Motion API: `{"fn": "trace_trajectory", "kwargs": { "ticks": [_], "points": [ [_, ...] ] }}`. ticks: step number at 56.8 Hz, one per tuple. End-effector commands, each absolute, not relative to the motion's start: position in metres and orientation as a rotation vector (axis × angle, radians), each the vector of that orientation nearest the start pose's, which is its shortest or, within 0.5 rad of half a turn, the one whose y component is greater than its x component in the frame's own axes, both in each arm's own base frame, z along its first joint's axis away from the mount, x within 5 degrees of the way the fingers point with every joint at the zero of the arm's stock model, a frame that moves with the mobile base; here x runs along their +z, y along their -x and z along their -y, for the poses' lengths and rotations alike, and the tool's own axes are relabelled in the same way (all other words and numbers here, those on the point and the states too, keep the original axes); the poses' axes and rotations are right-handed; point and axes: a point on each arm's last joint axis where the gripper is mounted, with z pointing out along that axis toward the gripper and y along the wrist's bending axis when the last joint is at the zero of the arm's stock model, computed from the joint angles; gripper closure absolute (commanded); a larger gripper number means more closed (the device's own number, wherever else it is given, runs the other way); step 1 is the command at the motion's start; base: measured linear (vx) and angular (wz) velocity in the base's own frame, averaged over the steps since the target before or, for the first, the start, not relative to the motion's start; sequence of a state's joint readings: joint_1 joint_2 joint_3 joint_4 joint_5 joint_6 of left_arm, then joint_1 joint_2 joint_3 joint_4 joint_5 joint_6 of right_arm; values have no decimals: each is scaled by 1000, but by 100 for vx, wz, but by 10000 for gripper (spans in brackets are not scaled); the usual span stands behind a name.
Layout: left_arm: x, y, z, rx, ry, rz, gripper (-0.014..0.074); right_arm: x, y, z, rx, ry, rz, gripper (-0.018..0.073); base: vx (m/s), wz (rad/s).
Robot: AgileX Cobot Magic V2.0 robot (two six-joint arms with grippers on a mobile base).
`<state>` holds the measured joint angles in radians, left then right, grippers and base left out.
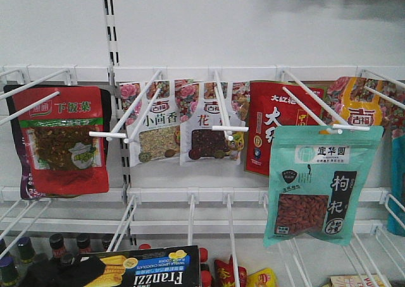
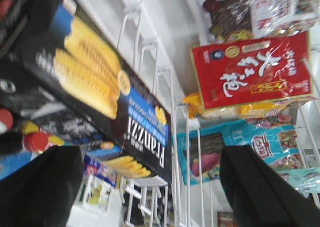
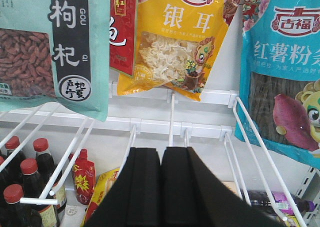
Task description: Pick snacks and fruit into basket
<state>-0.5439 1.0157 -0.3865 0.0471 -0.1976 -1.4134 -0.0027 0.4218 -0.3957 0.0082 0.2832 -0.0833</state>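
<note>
Front-facing view: Franzzi box (image 1: 142, 268) lies crosswise, lettering inverted; left gripper (image 2: 150, 159) gapes empty, right gripper (image 3: 161, 154) closed empty.

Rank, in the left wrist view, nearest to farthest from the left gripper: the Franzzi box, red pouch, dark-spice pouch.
1. Franzzi box, left, closest to the left gripper.
2. Red pouch, upper right.
3. Dark-spice pouch, top right.

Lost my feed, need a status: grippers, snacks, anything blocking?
Left gripper jaws open, Franzzi box just ahead, ungripped. Right gripper jaws shut, empty. Teal pouch hanging on its peg. Basket out of view.
</note>
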Motion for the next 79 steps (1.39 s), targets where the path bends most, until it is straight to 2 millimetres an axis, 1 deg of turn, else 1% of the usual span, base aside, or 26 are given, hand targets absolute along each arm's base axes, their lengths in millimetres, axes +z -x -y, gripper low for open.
{"fn": "trace_trajectory", "kwargs": {
  "ticks": [1, 10, 18, 24, 30, 36, 52, 62, 71, 74, 79],
  "points": [
    [255, -174, 116, -1391, 832, -1860, -57, 307, -99, 0, -68, 71, -1692, 567, 0, 0],
    [242, -174, 131, -1432, 891, -1934, -57, 307, -99, 0, -68, 71, -1692, 567, 0, 0],
    [234, -178, 134, -1418, 904, -1954, -57, 307, -99, 0, -68, 71, -1692, 567, 0, 0],
    [228, -186, 139, -1441, 920, -1920, -57, 307, -99, 0, -68, 71, -1692, 567, 0, 0],
    [225, -194, 141, -1483, 946, -1839, -53, 307, -99, 0, -68, 71, -1692, 567, 0, 0],
    [220, -200, 142, -1466, 950, -1801, -52, 307, -99, 0, -68, 71, -1692, 567, 0, 0],
    [207, -208, 144, -1440, 997, -1780, -48, 307, -99, 0, -68, 71, -1692, 567, 0, 0],
    [203, -215, 147, -1461, 981, -1731, -46, 307, -99, 0, -68, 71, -1692, 567, 0, 0],
    [196, -219, 146, -1447, 1035, -1693, -42, 307, -99, 0, -68, 71, -1692, 567, 0, 0],
    [195, -221, 146, -1449, 1036, -1681, -41, 307, -99, 0, -68, 71, -1692, 567, 0, 0],
    [198, -225, 148, -1464, 1028, -1659, -41, 307, -99, 0, -68, 71, -1692, 567, 0, 0]
  ]
}}
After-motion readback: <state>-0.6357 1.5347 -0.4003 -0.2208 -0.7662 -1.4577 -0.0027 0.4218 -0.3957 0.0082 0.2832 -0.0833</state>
